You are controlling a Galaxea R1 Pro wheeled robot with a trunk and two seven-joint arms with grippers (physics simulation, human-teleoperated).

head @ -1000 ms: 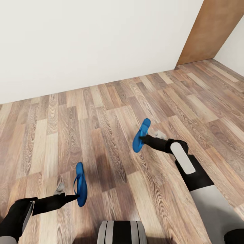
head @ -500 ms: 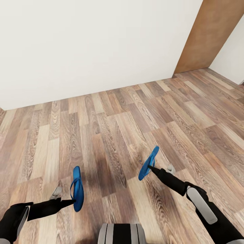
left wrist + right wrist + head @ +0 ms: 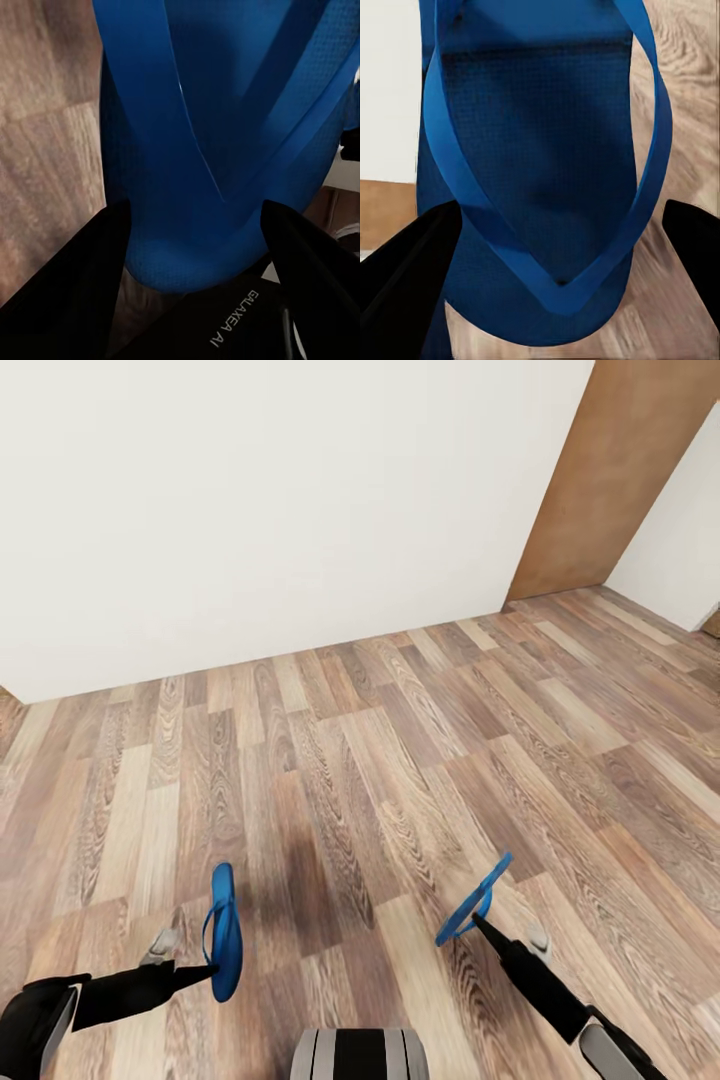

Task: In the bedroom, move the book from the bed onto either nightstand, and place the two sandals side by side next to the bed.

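1. Left sandal [image 3: 224, 946]: bright blue flip-flop, held on edge above the wood-plank floor [image 3: 380, 760], low in the head view on the robot's left side. Long axis runs away from the robot, strap side faces left.
2. Left tool [image 3: 208, 968] is clamped on the near end of that sandal; its black fingers [image 3: 67, 300] sit either side of the sole in the left wrist view, with the blue V-strap [image 3: 187, 120] between them.
3. Right sandal [image 3: 474, 900]: same blue, held tilted, far end up and toward the right, near end down at the right tool [image 3: 476, 920].
4. Right tool is pinched on the sandal's near end; the right wrist view shows the sole [image 3: 540, 180] and toe strap up close, with dark fingers [image 3: 397, 285] at both sides.
5. Both sandals are off the floor and well apart from each other, one on each side of the robot's trunk [image 3: 360, 1055].
6. Left arm [image 3: 90, 1000] reaches in from the lower left, right arm [image 3: 560, 1000] from the lower right.
7. Beyond: plain white wall [image 3: 250, 500] meets the floor; a brown panel [image 3: 600, 470] stands at the upper right, with another white wall past it.
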